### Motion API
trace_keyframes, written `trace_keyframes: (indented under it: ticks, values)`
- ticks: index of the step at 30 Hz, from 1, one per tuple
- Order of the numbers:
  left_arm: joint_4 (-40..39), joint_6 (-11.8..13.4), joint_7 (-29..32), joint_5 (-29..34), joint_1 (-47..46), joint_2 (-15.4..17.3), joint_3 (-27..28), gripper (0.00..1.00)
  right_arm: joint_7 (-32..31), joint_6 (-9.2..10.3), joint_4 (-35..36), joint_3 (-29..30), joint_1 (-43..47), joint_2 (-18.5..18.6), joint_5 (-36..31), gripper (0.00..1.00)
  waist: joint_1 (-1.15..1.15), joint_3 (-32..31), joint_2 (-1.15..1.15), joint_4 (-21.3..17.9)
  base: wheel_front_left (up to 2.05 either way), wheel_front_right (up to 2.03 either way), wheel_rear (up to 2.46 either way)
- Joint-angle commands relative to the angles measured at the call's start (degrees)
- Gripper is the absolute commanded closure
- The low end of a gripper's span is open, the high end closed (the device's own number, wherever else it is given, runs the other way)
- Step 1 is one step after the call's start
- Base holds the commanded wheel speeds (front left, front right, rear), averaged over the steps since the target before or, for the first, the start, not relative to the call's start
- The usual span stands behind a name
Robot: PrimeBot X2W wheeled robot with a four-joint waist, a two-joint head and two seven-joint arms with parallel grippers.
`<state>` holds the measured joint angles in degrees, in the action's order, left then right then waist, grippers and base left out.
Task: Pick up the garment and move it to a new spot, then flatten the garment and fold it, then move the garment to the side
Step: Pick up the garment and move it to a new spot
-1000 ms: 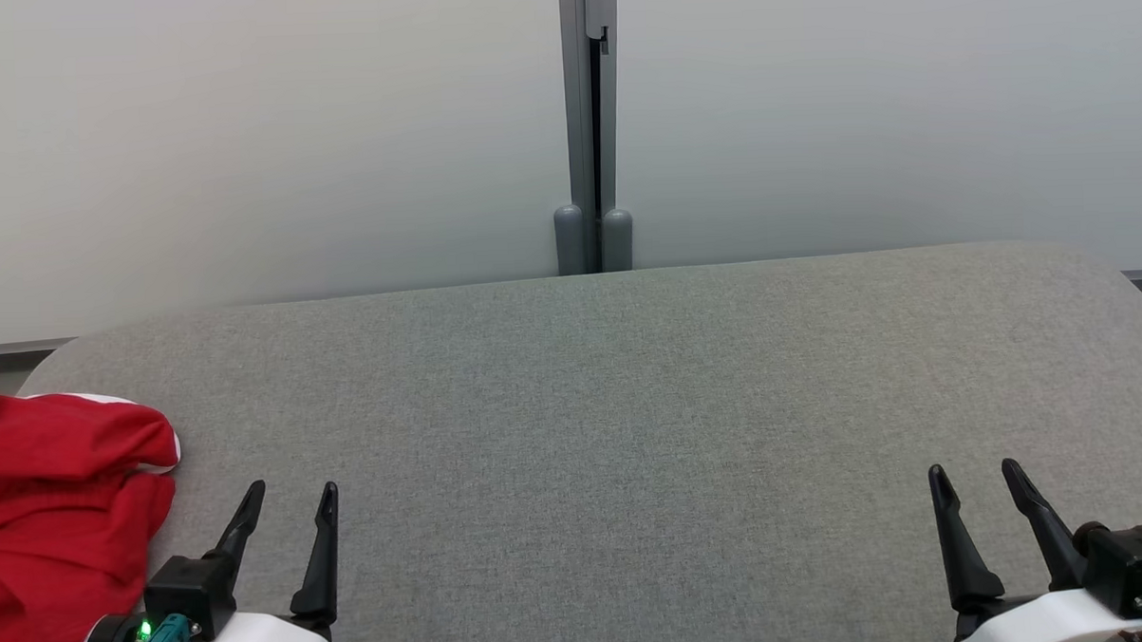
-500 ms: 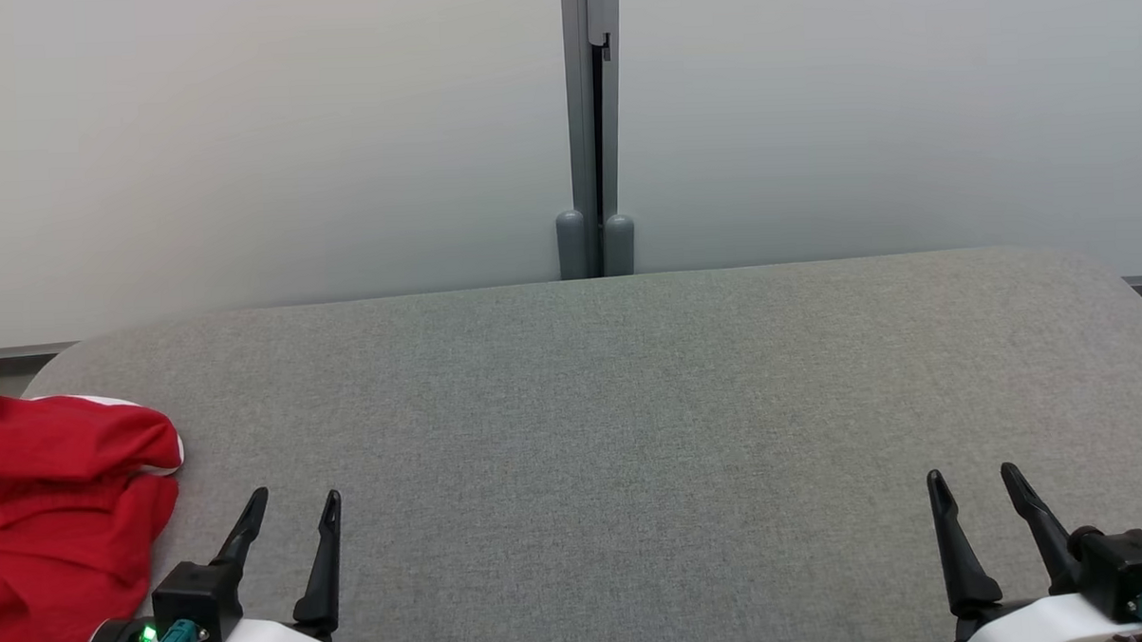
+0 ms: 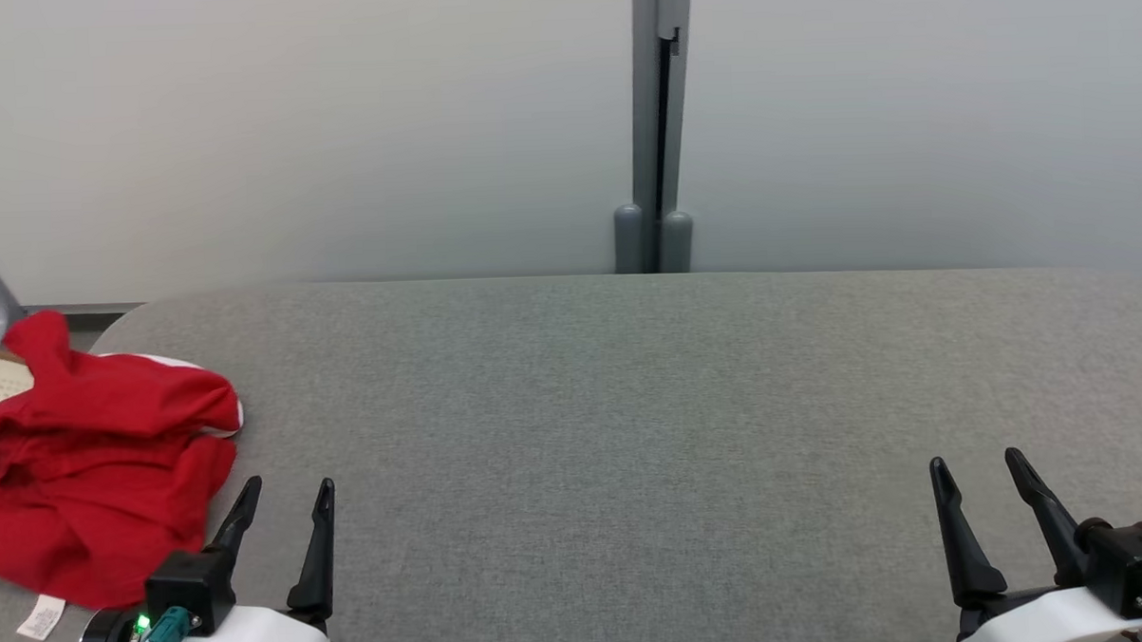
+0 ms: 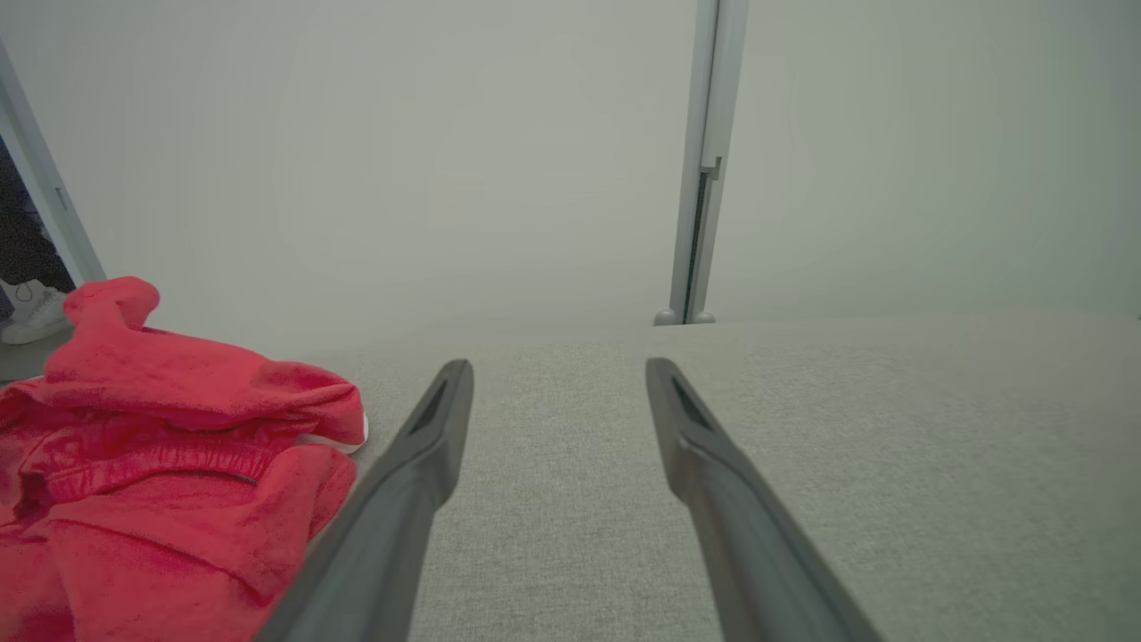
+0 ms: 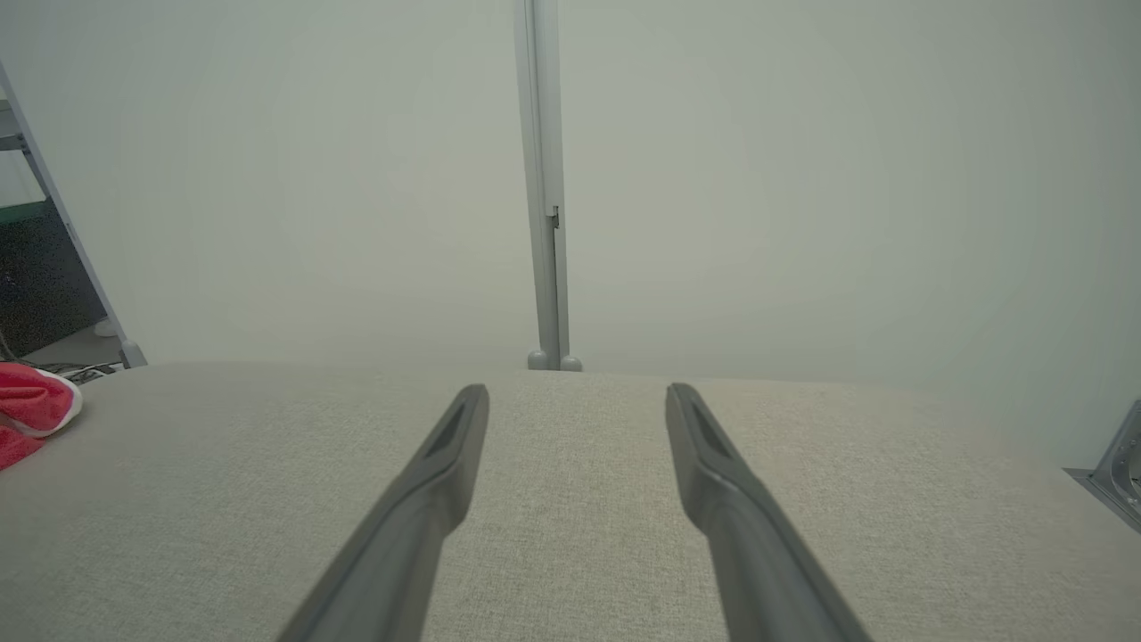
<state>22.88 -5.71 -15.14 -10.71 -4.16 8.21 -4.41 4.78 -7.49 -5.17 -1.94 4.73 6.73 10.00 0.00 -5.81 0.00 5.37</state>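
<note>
The red garment (image 3: 101,470) lies crumpled at the left end of the grey bench (image 3: 631,404), just beside the left pincer (image 3: 290,483). That pincer and the right pincer (image 3: 974,458) both stand spread wide, holding nothing.

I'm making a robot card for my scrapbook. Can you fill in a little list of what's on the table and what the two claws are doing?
table: grey fabric top
garment: red, crumpled, at the table's left end
label: white, at the garment's near edge
left gripper: open, holding nothing, beside the garment
right gripper: open, holding nothing, over bare table far from the garment
task so far: garment not yet picked up
</note>
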Motion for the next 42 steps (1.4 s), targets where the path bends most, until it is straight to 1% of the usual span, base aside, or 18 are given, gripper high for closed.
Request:
trace_keyframes:
  ticks: [1, 11, 16, 22, 31, 37, 42]
  values:
    - [0.0, 0.2, 0.0, -0.4, -1.0, 0.5, 0.4, 0.0, -0.1, 0.0, 0.4, -0.1, 0.2, 0.1, -0.3, 0.0, 0.0, 0.2, 0.0, 3.0, 0.0, 0.0, 0.0]
    - [0.1, 0.8, 0.0, -0.6, -1.0, 1.2, 1.0, 0.0, -0.7, 0.01, 1.7, -2.0, -0.5, -0.1, -0.7, 0.0, 0.0, 0.9, 0.0, 15.2, 0.0, 0.0, 0.0]
    - [0.1, 1.1, 0.0, -1.0, -0.5, 1.4, 1.8, 0.0, -1.0, 0.01, 1.6, -2.6, -1.0, 0.0, -0.9, 0.0, 0.0, 1.0, 0.0, 19.5, 0.0, 0.0, 0.0]
    - [-0.8, 1.1, 0.0, -1.4, -0.5, 1.3, 2.6, 0.0, -1.0, 0.01, 1.3, -3.3, -1.8, -0.1, -0.8, 0.0, 0.0, 1.6, 0.0, 21.3, 0.0, 0.0, 0.0]
    - [-1.9, 1.2, 0.0, -1.3, -0.8, 0.9, 3.4, 0.0, -0.6, 0.01, 0.4, -3.7, -3.0, 0.2, -0.5, 0.0, 0.0, 2.2, 0.0, 21.7, 0.0, 0.0, 0.0]
    - [-0.9, 1.0, 0.0, -1.0, -3.0, 0.2, 2.4, 0.0, -0.4, 0.01, 0.5, -2.9, -2.3, 0.0, -0.6, 0.0, 0.0, 2.8, 0.0, 22.1, 0.0, 0.0, 0.0]
    - [2.4, 0.9, 0.2, -2.1, -7.8, -1.0, 1.8, 0.0, -1.4, 0.01, 2.0, -2.4, -3.1, 0.3, -1.2, 0.0, 0.0, 5.7, 0.0, 20.5, 0.0, 0.0, 0.0]
